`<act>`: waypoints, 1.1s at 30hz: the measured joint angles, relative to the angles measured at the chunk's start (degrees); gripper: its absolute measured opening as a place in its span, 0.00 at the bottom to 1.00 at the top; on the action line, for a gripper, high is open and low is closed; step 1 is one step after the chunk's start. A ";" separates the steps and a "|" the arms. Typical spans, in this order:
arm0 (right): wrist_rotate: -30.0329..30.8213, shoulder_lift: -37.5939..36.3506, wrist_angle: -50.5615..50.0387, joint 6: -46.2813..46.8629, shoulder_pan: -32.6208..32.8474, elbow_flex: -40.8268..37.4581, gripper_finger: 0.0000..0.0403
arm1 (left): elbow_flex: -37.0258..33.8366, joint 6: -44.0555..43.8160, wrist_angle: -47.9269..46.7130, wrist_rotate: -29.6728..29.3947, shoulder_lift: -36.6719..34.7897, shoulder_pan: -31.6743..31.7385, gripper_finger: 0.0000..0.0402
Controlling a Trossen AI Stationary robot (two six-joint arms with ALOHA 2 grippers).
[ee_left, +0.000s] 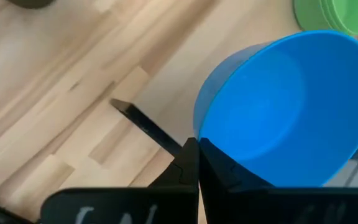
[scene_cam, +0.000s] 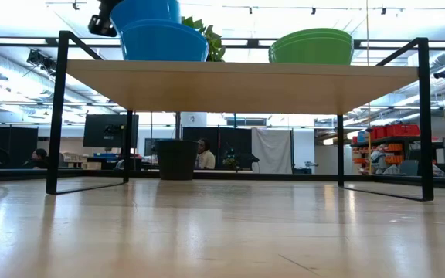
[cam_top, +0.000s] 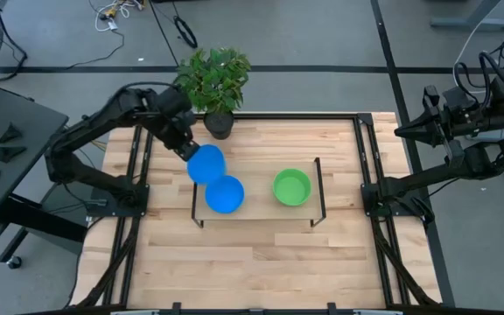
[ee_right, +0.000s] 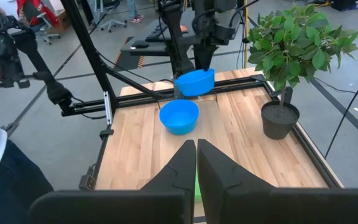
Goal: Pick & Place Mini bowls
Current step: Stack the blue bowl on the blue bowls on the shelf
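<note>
So the left tool (cam_top: pixel 191 150) is clamped shut on the rim of a bright blue mini bowl (cam_top: pixel 206 164), holding it tilted up in the air right at the back-left corner of the little raised shelf (cam_top: pixel 256 219) that sits in the middle of the tabletop (cam_top: pixel 252 271). In the left wrist view you can see the two dark fingers (ee_left: pixel 188 165) pinched together on the edge of that held blue bowl, and the inside of it is smooth, glossy, plain plastic, round and shallow. A second blue mini bowl (cam_top: pixel 224 194) sits upright on the left part of the shelf, just beside the held one; from above they look like they overlap, and I can't tell if they actually touch. Over on the right part of the shelf there's a bright green mini bowl (cam_top: pixel 291 187), same size and shape. From the low view the green one looks like it has a couple of rim lines, so it could be a stack, but I can't say how many. The shelf is a light wood board on thin black metal legs. Behind it, at the back edge of the tabletop, is a leafy plant (cam_top: pixel 215 77) in a dark pot (cam_top: pixel 219 124). The right tool (ee_right: pixel 196 149) is parked off past the right side of the tabletop with its fingers closed together, nothing in them.
</note>
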 joint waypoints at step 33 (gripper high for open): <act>-0.01 0.00 0.00 -0.01 -0.01 0.01 0.05 | 25.35 2.08 -7.01 6.50 15.00 -12.10 0.00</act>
